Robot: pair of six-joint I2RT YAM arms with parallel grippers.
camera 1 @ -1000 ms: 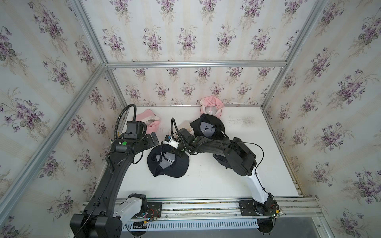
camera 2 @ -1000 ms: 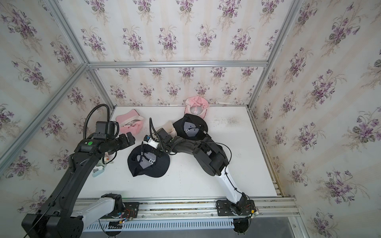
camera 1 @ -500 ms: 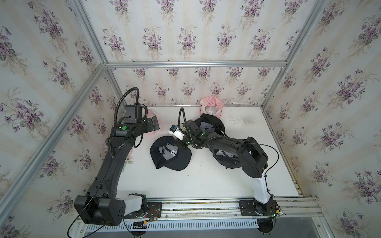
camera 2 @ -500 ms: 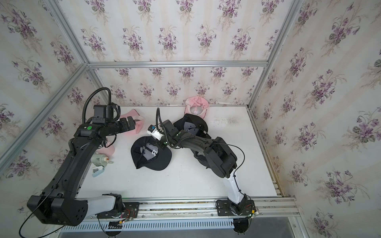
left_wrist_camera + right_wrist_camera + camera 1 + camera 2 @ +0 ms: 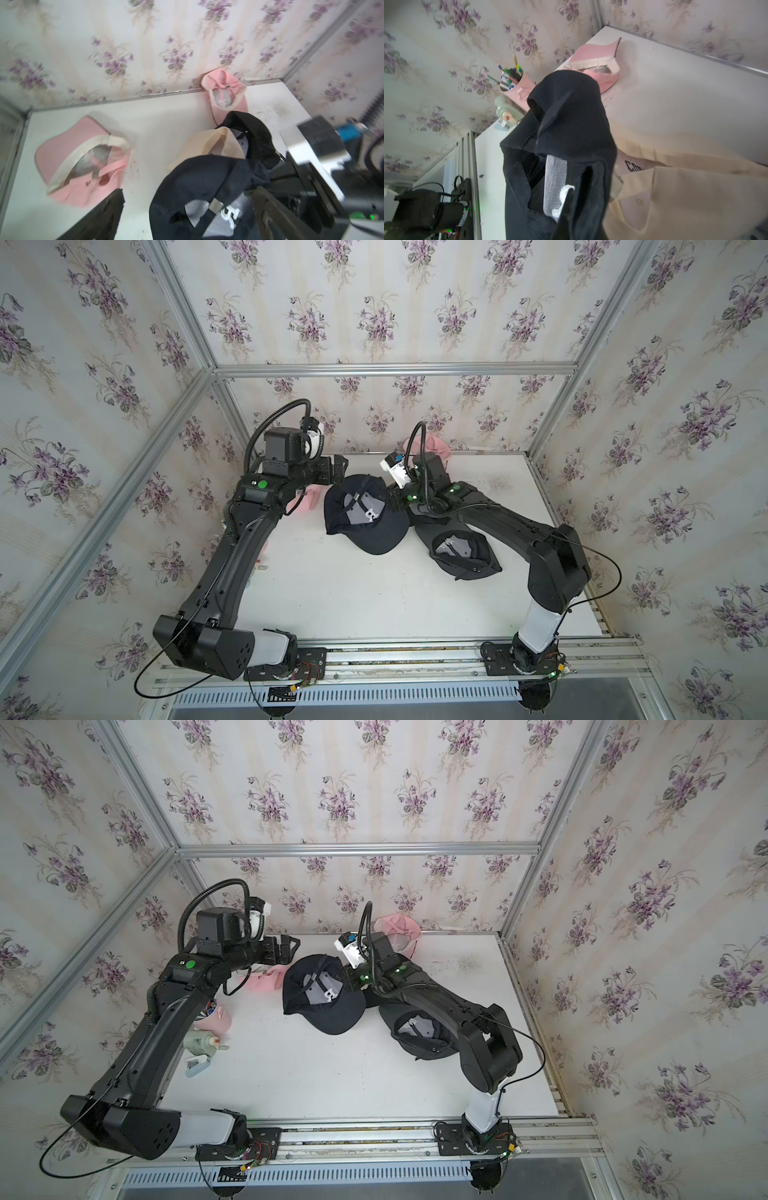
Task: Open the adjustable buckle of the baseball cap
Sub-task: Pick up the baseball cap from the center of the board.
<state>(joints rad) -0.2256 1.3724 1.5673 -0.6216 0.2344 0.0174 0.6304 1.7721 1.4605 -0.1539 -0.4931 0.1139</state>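
Navy baseball cap [image 5: 365, 516] is pinched in my right gripper [image 5: 390, 502]; my left gripper [image 5: 338, 469] gapes wide near its buckle [image 5: 216, 205].

- We saw the dark navy fabric baseball cap [image 5: 365, 526] turned inside-up, its grey mesh lining [image 5: 195, 209] showing, the brim pointing toward the near edge and one side of the rim raised.
- We found its small silver metal buckle [image 5: 216, 204] threaded on the dark back strap [image 5: 204, 222] across the rear opening.
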